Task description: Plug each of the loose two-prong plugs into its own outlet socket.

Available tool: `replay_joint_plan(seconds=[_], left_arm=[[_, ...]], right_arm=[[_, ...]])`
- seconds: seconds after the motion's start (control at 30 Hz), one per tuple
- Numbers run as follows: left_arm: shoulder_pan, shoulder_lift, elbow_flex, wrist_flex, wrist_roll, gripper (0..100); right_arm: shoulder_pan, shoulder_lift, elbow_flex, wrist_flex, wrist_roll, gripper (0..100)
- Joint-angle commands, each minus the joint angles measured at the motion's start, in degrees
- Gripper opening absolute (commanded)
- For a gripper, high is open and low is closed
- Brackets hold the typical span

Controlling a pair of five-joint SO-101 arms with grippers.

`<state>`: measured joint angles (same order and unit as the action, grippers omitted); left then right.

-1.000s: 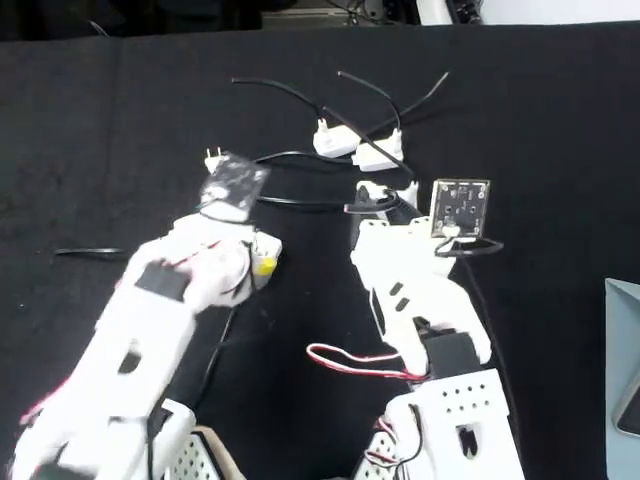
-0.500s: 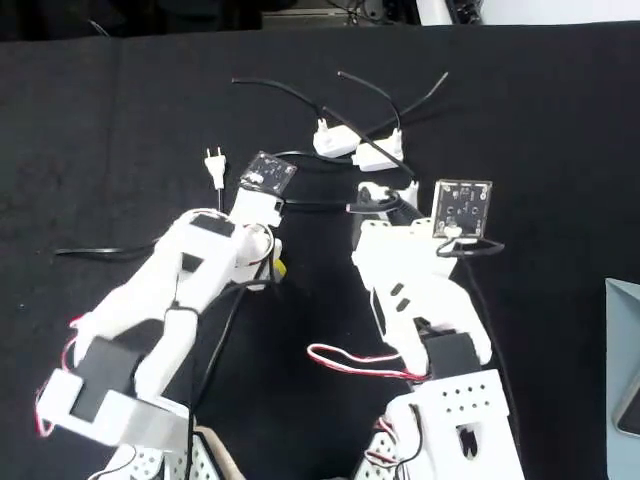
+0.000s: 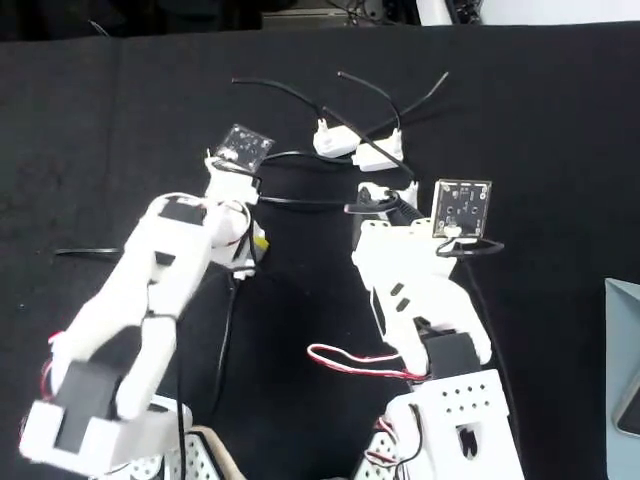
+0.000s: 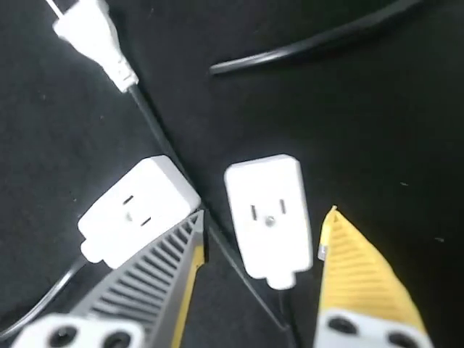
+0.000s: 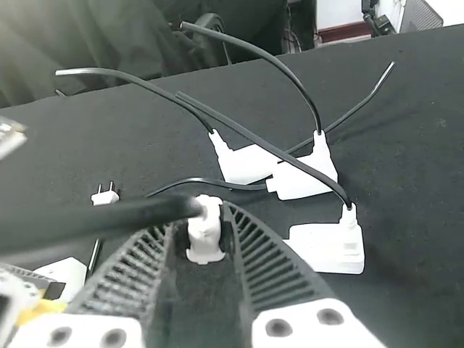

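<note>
My right gripper is shut on a white plug whose black cable runs off sideways; in the high view it sits mid-table. Beyond it lie three white sockets on black cables. A loose two-prong plug lies farther left, prongs pointing away. In the left wrist view my left gripper is open, its grey finger and yellow finger either side of a socket. A second socket lies beside it, and a white plug farther off.
Black cloth covers the table. Black cables loop around the two far sockets. A loose cable end lies at the left. A grey box edge stands at the right, and red and white wires hang by the right arm's base.
The left arm has swung and stretched farther from its base, its wrist camera now over the spot where the loose plug showed. The right arm has kept still with its plug.
</note>
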<state>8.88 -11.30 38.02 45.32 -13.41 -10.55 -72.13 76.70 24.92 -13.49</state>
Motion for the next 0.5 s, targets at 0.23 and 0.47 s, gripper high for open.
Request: replay_joint_plan(seconds=[0.23,0.47], left_arm=[[6.37,-4.13,7.43,-8.0,-0.35,26],[-0.4,11.34,-1.45,-6.33,-0.35,25]], right_arm=[[0.62,0.31,-0.31,-1.32,-0.26,1.4],[0.62,0.31,-0.31,-1.32,-0.26,1.4]])
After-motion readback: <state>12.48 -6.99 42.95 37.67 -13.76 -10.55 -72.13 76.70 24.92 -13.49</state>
